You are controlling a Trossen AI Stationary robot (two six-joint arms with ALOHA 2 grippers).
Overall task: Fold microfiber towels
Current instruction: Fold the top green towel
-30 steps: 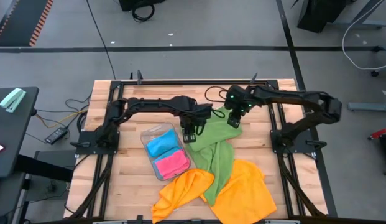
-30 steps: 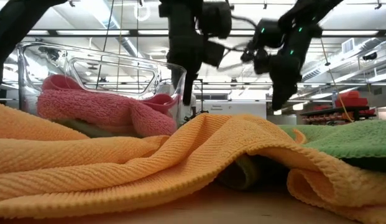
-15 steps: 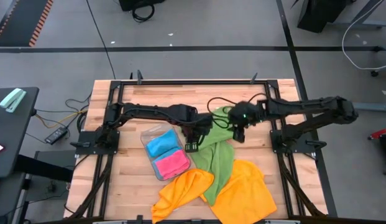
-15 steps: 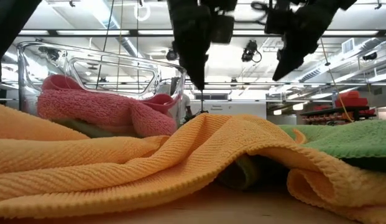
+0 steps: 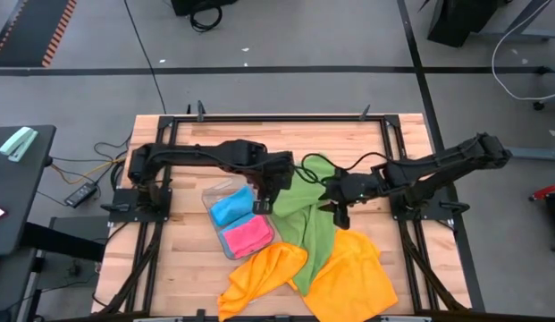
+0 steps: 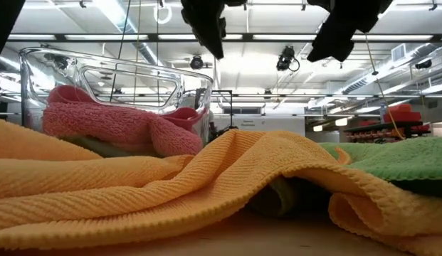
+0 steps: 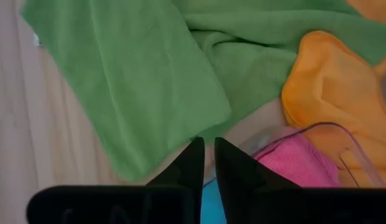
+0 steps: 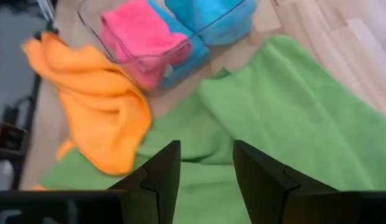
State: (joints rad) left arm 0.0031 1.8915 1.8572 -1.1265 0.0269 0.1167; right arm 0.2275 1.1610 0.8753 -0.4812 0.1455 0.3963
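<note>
Whereas a second ago both arms worked at the green towel's far end, the left gripper, fingers nearly closed and empty, now hangs beside the tray; the right gripper, fingers apart, hovers over the unfolded towel on the counter.

Ribbed, matt orange cloth, fuzzy pink towel in a glossy clear plastic tray; soft green cloth; pale wooden table, lower left.
</note>
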